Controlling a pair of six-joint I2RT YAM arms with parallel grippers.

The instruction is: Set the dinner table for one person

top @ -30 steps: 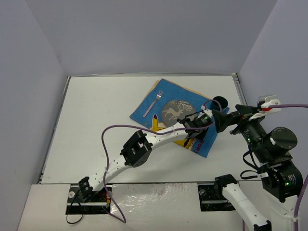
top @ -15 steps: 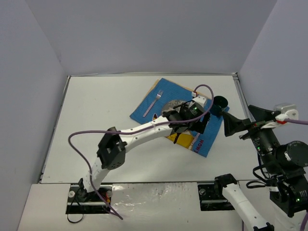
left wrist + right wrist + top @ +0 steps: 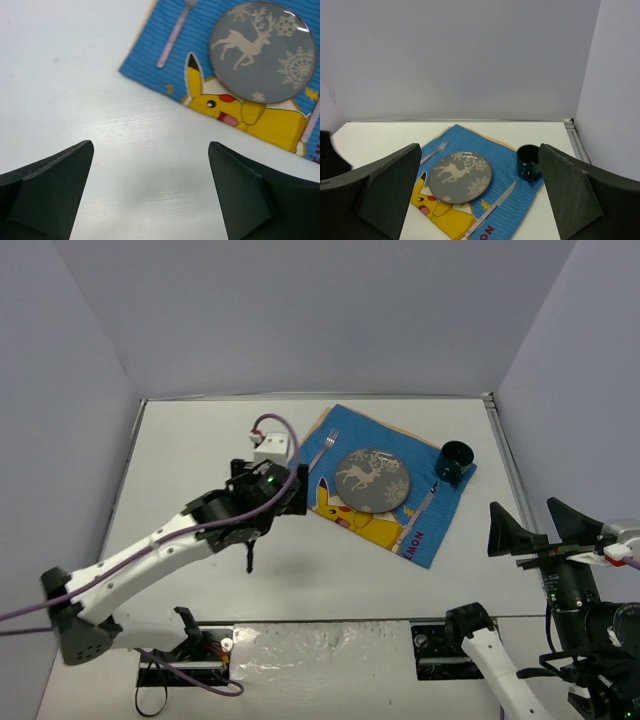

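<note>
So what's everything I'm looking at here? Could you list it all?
dinner table: one, white, fills the floor between the grey walls
placemat: one, blue with a yellow cartoon, right of the table's centre, lying at an angle
plate: one, grey with a white reindeer, middle of the placemat
fork: one, pinkish handle, on the placemat left of the plate
knife: one, silvery, on the placemat right of the plate
cup: one, dark teal, far right corner of the placemat
left gripper: one, black, open and empty, over bare table left of the placemat
right gripper: one, black, open and empty, by the table's right edge
</note>
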